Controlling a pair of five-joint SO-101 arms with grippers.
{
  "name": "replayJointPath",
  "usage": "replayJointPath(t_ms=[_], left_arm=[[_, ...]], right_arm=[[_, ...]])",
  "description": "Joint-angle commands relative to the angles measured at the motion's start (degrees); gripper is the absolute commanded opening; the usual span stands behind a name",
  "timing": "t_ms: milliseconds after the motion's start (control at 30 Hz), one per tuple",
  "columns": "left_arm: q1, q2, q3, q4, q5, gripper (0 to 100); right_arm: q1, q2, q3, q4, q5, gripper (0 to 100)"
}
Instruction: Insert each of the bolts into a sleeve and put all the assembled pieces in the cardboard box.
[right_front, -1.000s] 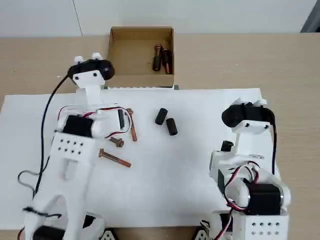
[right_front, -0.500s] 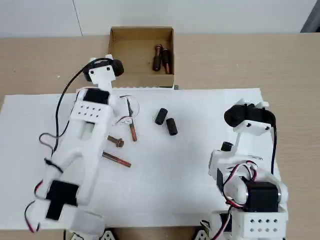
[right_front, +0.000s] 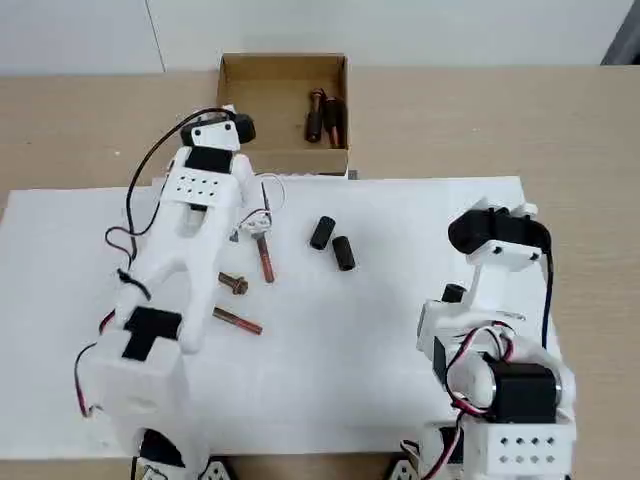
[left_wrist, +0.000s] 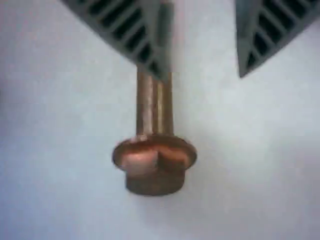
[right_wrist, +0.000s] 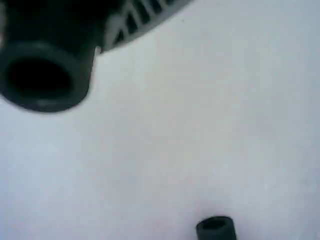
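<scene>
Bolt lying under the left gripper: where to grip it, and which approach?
Probably the shank of the bolt, just behind the flanged hex head, coming straight down with jaws across it. It lies flat on the white sheet, both sides open, and the tip stays free for a sleeve.

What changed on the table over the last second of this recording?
The left arm unfolded and stretched out toward the cardboard box, bringing the left tool down open over a bolt; nothing was gripped or released. That bolt, the two other bolts, both loose sleeves and the right arm with its held sleeve kept their places.
</scene>
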Motion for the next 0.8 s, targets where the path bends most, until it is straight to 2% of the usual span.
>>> replayJointPath(t_ms=[0,300,767], left_arm=[[-0.18,1.32,-5.93,2.29,0.09,11],[0.26,7.21,-12.53,3.08,0.09,11],[1.58,12.75,-12.79,0.88,0.26,11]], right_arm=[[1.10,-0.57,0.35,-1.27,-0.53,0.3],[3.91,-0.57,0.62,-1.63,-0.53,0.3],[3.82,-0.57,0.62,-1.63,-0.53,0.3]])
